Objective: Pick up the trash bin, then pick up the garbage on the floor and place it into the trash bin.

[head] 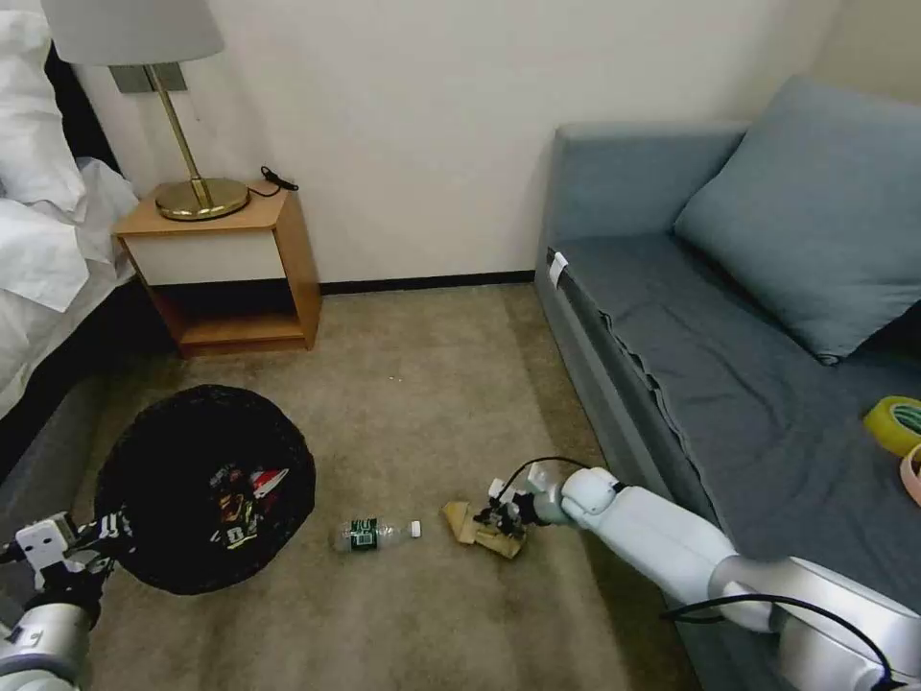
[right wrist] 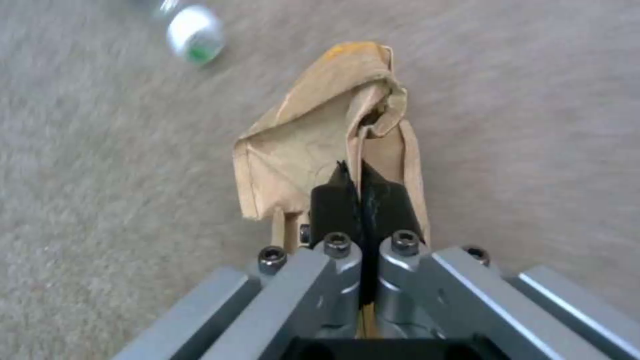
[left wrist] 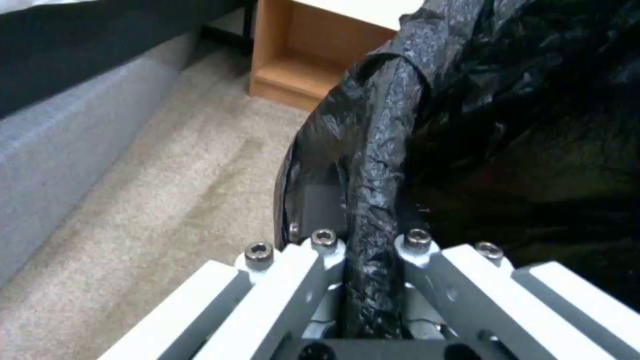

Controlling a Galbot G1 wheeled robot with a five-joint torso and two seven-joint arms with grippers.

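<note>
The trash bin (head: 197, 485), black mesh with a black liner, hangs tilted at the lower left with snack wrappers (head: 245, 499) inside. My left gripper (head: 107, 537) is shut on its lined rim (left wrist: 380, 165). On the carpet floor (head: 422, 384) lies a clear bottle (head: 374, 534) with a green label and white cap (right wrist: 195, 33). Right of it is the crumpled tan paper bag (head: 480, 530). My right gripper (head: 501, 520) is shut on that bag (right wrist: 313, 140), its black pads (right wrist: 333, 200) pressed together on a fold.
A grey sofa (head: 729, 326) with a cushion and tape rolls (head: 897, 422) borders the right. A wooden nightstand (head: 230, 264) with a lamp stands at the back left beside the bed (head: 43, 250). Open carpet lies between them.
</note>
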